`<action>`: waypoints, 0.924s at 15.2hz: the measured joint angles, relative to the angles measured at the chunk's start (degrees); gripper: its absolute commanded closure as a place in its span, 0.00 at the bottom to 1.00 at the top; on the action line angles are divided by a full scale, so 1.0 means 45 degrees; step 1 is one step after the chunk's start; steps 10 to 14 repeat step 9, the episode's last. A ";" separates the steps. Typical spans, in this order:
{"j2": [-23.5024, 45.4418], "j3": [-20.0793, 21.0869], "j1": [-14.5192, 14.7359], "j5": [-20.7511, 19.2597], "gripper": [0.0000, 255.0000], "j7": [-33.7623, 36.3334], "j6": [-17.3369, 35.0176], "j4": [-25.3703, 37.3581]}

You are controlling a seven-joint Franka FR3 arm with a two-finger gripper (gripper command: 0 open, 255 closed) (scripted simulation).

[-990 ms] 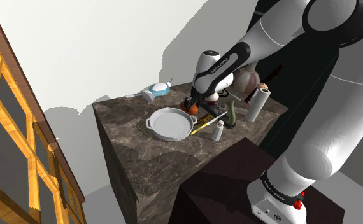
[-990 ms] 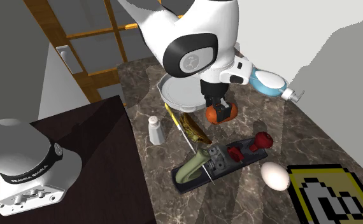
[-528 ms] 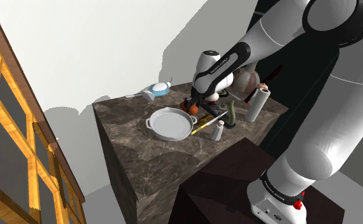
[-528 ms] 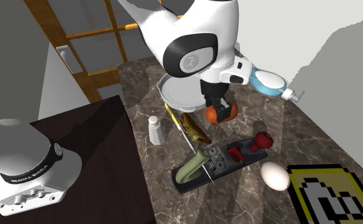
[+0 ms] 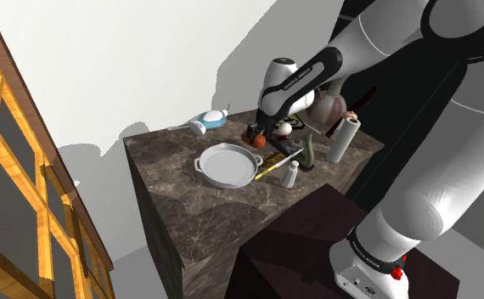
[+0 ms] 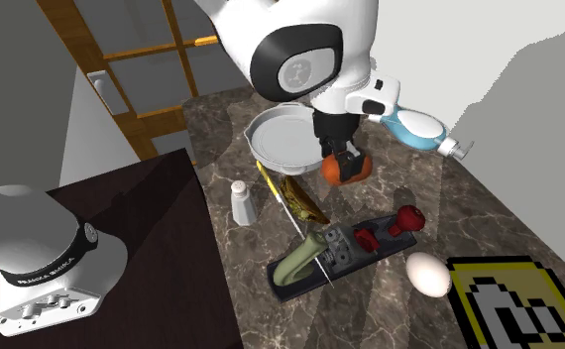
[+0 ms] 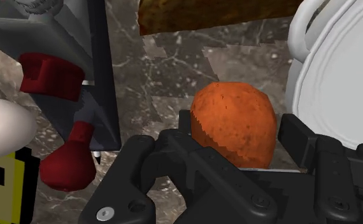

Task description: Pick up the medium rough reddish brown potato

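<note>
The reddish brown, rough potato [image 7: 234,121] sits clasped between my two black fingers. My gripper [image 7: 237,137] is shut on it and holds it a little above the dark marble counter [image 5: 181,212]. In the shoulder view the potato [image 5: 253,134] hangs just beyond the white pan, under the gripper [image 5: 257,133]. In the second exterior view the potato [image 6: 345,167] and gripper [image 6: 343,165] are beside the pan's rim, nearer the blue and white bottle.
A white pan [image 6: 285,139] lies close to the potato. A brown flat item [image 6: 303,198], a white shaker [image 6: 241,202], a black tray with red parts [image 6: 370,243], an egg [image 6: 428,274] and a blue and white bottle [image 6: 419,127] crowd the counter. A white roll [image 5: 342,140] stands near the edge.
The gripper has risen a little with the potato in it, lifting it off the counter. The other objects have stayed put.
</note>
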 measured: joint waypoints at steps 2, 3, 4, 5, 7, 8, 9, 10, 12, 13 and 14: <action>-0.0293 0.0012 -0.0004 0.0051 1.00 -0.0060 -0.0368 0.0078; -0.0458 0.0022 0.0002 0.0074 1.00 -0.0077 -0.0560 0.0105; -0.0557 0.0023 -0.0004 0.0097 1.00 -0.0112 -0.0700 0.0147; -0.0746 0.0028 -0.0001 0.0114 1.00 -0.0128 -0.0884 0.0141; -0.1007 0.0032 -0.0003 0.0156 1.00 -0.0182 -0.1226 0.0226; -0.1150 0.0028 -0.0010 0.0179 1.00 -0.0225 -0.1398 0.0256; -0.1225 0.0037 0.0000 0.0184 1.00 -0.0214 -0.1499 0.0280; -0.1225 0.0037 0.0000 0.0184 1.00 -0.0214 -0.1499 0.0280; -0.1225 0.0037 0.0000 0.0184 1.00 -0.0214 -0.1499 0.0280; -0.1225 0.0037 0.0000 0.0184 1.00 -0.0214 -0.1499 0.0280; -0.1225 0.0037 0.0000 0.0184 1.00 -0.0214 -0.1499 0.0280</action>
